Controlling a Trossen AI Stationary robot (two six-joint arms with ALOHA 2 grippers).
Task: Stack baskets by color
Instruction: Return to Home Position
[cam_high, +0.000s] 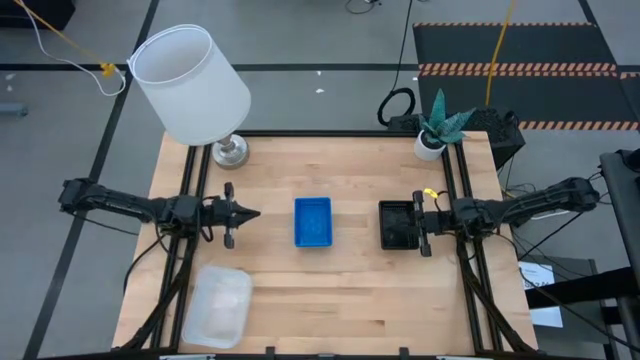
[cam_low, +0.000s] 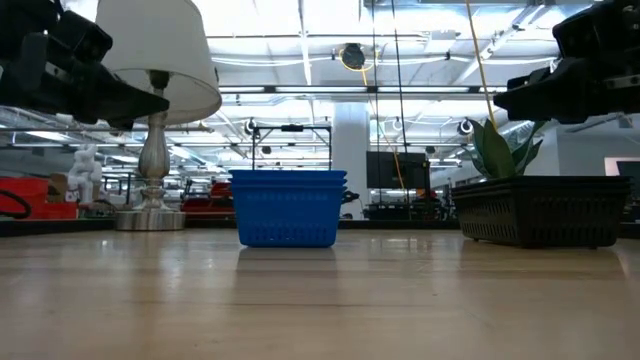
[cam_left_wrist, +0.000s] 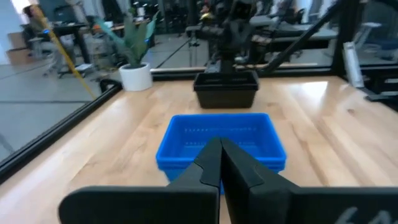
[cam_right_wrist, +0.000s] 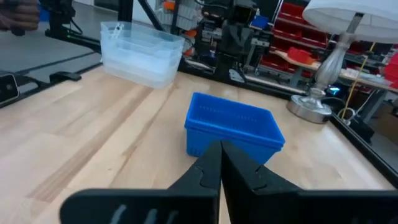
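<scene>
**Both pincers pressed together, baskets sorted into three stacks**

My left gripper (cam_left_wrist: 219, 163): fingers pressed together tip to tip, pinching nothing. It hangs above the table (cam_high: 350, 300) on the left side, pointing toward the middle, and stops short of the blue baskets (cam_high: 312, 221).

My right gripper (cam_right_wrist: 219, 163): same, fingers closed on each other with nothing between them. It comes in from the right side and points toward the middle. From above, its front end sits over the right part of the black baskets (cam_high: 397, 224). It doesn't touch them. In the low view both arms are up off the wood.

Baskets:
- Blue: nested in one stack at table center, between my two grippers. The stacked rims show in the low view.
- Black: one pile right of the blue stack, well apart from it, close to the table's right rail. I can't count the layers.
- Clear baskets (cam_high: 222, 305): nested stack at the near left corner, well apart from the others. The layered rims show in the right wrist view.

Other items: a lamp (cam_high: 190, 85) at the far left corner, its white shade tilted in the high view. A potted plant (cam_high: 438, 128) stands at the far right, behind the black pile.
</scene>
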